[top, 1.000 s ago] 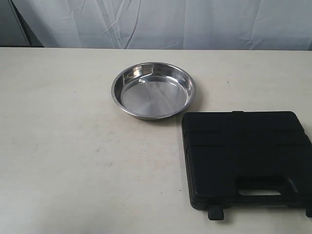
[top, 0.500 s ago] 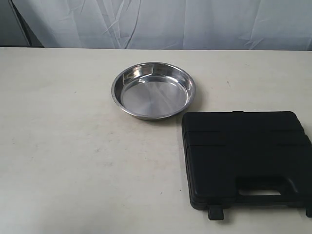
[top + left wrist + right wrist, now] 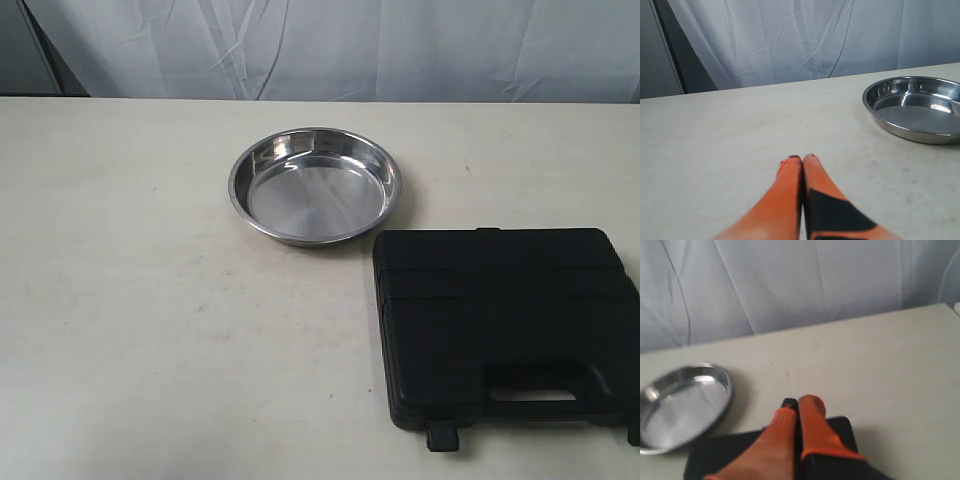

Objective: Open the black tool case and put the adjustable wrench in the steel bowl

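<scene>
The black tool case (image 3: 505, 335) lies closed at the near right of the table, handle toward the front. The adjustable wrench is out of view. The steel bowl (image 3: 314, 185) sits empty behind the case's left corner, and also shows in the wrist views as the bowl (image 3: 917, 107) and the bowl (image 3: 682, 405). Neither arm appears in the exterior view. My left gripper (image 3: 802, 158) hovers over bare table, its orange fingers pressed together with nothing between them. My right gripper (image 3: 799, 403) is shut and empty above the case (image 3: 710, 457).
The beige table (image 3: 150, 300) stretches wide to the left of the bowl and case. A white curtain (image 3: 330, 45) hangs behind the table's far edge. A latch tab (image 3: 442, 437) sticks out from the case's front edge.
</scene>
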Available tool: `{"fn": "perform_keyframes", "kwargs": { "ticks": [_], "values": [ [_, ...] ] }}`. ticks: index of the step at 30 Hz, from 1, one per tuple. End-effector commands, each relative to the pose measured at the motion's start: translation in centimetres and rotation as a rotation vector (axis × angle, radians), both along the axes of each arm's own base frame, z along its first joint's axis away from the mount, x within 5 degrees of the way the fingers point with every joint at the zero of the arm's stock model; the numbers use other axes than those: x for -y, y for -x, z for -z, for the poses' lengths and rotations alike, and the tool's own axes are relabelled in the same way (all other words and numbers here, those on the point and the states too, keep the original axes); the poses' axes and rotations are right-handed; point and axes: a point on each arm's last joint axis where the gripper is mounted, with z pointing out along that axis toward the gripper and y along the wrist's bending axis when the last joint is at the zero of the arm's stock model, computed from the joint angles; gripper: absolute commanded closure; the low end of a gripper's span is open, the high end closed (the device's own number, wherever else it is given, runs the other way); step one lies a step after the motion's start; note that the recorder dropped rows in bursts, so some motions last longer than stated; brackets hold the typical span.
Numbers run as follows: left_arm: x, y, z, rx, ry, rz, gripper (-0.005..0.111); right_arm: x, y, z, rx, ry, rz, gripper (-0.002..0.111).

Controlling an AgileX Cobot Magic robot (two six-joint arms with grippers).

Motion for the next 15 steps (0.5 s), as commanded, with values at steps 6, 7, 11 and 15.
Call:
{"fn": "perform_keyframes", "kwargs": {
  "ticks": [6, 7, 11, 15],
  "values": [
    [0.0, 0.0, -0.1, 0.005, 0.004, 0.002, 0.106, -4.2, -14.2, 0.8, -0.626, 0.258, -0.654, 0.109],
    [0.0, 0.0, -0.1, 0.005, 0.004, 0.002, 0.106, -5.3, -15.2, 2.7, -0.683, 0.32, -0.806, 0.109],
    [0.0, 0.0, -0.1, 0.005, 0.004, 0.002, 0.106, -8.1, -15.9, 7.1, -0.852, 0.446, -1.17, 0.109],
    [0.0, 0.0, -0.1, 0.005, 0.004, 0.002, 0.106, -10.3, -15.3, 8.3, -0.872, 0.519, -1.287, 0.109]
  ]
}}
